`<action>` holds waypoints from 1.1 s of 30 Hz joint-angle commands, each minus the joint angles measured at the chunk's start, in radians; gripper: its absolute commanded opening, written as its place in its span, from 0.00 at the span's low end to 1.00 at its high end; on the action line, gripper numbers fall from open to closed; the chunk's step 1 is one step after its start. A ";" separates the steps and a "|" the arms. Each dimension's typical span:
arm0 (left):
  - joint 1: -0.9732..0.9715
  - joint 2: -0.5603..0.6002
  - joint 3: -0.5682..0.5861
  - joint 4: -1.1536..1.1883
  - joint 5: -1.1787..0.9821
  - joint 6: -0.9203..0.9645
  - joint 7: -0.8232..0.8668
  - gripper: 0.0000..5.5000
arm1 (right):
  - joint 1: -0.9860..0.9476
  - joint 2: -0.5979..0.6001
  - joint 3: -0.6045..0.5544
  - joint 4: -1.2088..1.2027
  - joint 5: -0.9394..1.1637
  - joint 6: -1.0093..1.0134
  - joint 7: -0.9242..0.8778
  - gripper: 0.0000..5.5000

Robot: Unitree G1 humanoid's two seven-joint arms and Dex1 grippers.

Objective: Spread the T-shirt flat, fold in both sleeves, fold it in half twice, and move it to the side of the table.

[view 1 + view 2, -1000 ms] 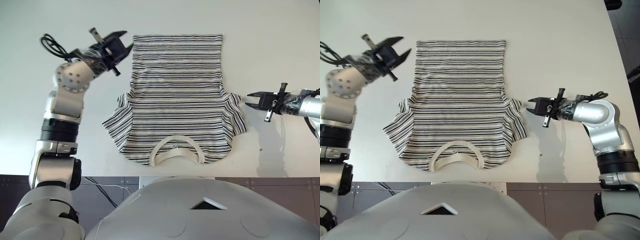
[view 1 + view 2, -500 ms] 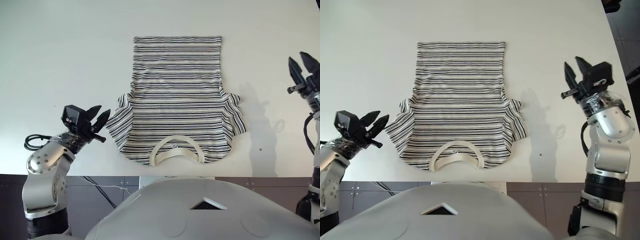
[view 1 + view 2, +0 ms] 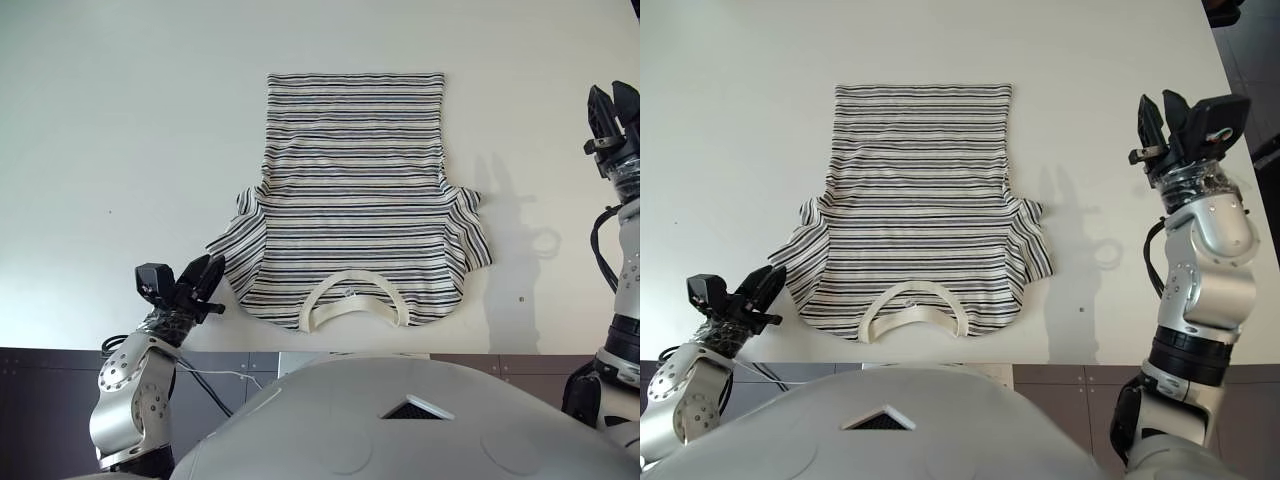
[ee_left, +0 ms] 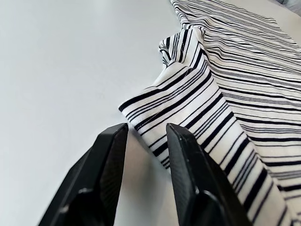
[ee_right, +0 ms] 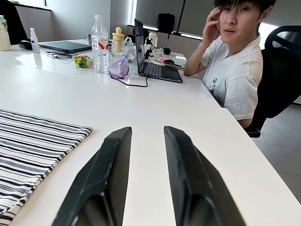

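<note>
The black-and-white striped fabric T-shirt (image 3: 355, 200) is lying spread out near the middle of the white table (image 3: 130, 120), collar toward the robot. The flattening is looking done, though the left sleeve (image 3: 232, 250) and right sleeve (image 3: 470, 225) are sticking out slightly rumpled, and the sleeve folds, both halvings and the move aside are all waiting. The left gripper (image 3: 212, 275) is sitting low at the table's near edge, fingers parted and empty, tips just beside the left sleeve's hem. The right gripper (image 3: 612, 98) is hanging raised, well apart from the shirt, parted and empty.
</note>
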 commanded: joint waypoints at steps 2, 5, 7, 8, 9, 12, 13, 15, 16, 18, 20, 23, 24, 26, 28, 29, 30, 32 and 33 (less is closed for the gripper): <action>-0.040 -0.027 -0.004 0.015 -0.028 0.037 0.058 0.27 | -0.037 -0.006 0.014 0.021 -0.003 0.029 0.016 0.23; -0.033 -0.017 -0.003 0.022 -0.035 0.037 0.050 0.22 | -0.031 -0.008 0.010 0.019 -0.008 0.034 0.019 0.23; -0.035 -0.006 0.006 0.022 -0.046 0.042 0.045 0.16 | -0.027 -0.006 0.008 0.019 -0.012 0.033 0.018 0.23; -0.037 0.000 0.009 0.020 -0.051 0.045 0.042 0.14 | -0.024 -0.003 0.010 0.017 -0.014 0.033 0.016 0.23; -0.040 0.006 0.009 0.020 -0.051 0.043 0.039 0.10 | -0.021 0.000 0.012 0.015 -0.018 0.033 0.014 0.23; -0.057 0.025 0.012 0.012 -0.046 0.031 0.032 0.02 | -0.014 0.005 0.019 0.017 -0.029 0.027 0.011 0.23; -0.062 0.036 0.009 0.012 -0.036 0.021 0.026 0.02 | -0.012 0.007 0.021 0.018 -0.033 0.026 0.011 0.23; -0.065 0.064 0.000 0.018 -0.002 -0.012 0.005 0.02 | -0.010 0.008 0.025 0.020 -0.039 0.023 0.011 0.23; -0.067 0.083 0.000 0.013 0.006 -0.027 -0.014 0.02 | -0.007 0.006 0.029 0.019 -0.044 0.022 0.013 0.23; -0.072 0.114 -0.008 -0.003 0.024 -0.055 -0.047 0.02 | -0.001 0.007 0.032 0.015 -0.049 0.021 0.013 0.23; -0.078 0.139 -0.027 -0.009 0.052 -0.090 -0.074 0.02 | 0.006 0.013 0.031 0.010 -0.054 0.016 0.007 0.23; -0.071 0.165 -0.079 -0.046 0.096 -0.146 -0.114 0.02 | 0.007 0.023 0.031 0.005 -0.059 0.003 -0.003 0.23; -0.070 0.170 -0.093 -0.060 0.105 -0.158 -0.122 0.02 | 0.007 0.025 0.032 0.004 -0.060 0.003 -0.005 0.23; -0.075 0.178 -0.125 -0.093 0.123 -0.176 -0.132 0.02 | 0.006 0.030 0.032 0.005 -0.062 0.001 -0.009 0.23; -0.076 0.187 -0.160 -0.134 0.142 -0.191 -0.143 0.02 | 0.003 0.036 0.036 0.008 -0.064 0.000 -0.014 0.23; -0.074 0.194 -0.173 -0.149 0.153 -0.202 -0.150 0.02 | 0.003 0.040 0.038 0.007 -0.064 0.000 -0.016 0.23; -0.070 0.202 -0.185 -0.162 0.166 -0.218 -0.159 0.02 | 0.003 0.042 0.041 0.007 -0.065 -0.001 -0.017 0.23; -0.057 0.222 -0.213 -0.177 0.200 -0.261 -0.183 0.02 | 0.005 0.046 0.042 0.009 -0.066 -0.002 -0.018 0.23; -0.046 0.233 -0.238 -0.162 0.238 -0.312 -0.199 0.02 | 0.002 0.048 0.046 0.013 -0.069 -0.004 -0.017 0.23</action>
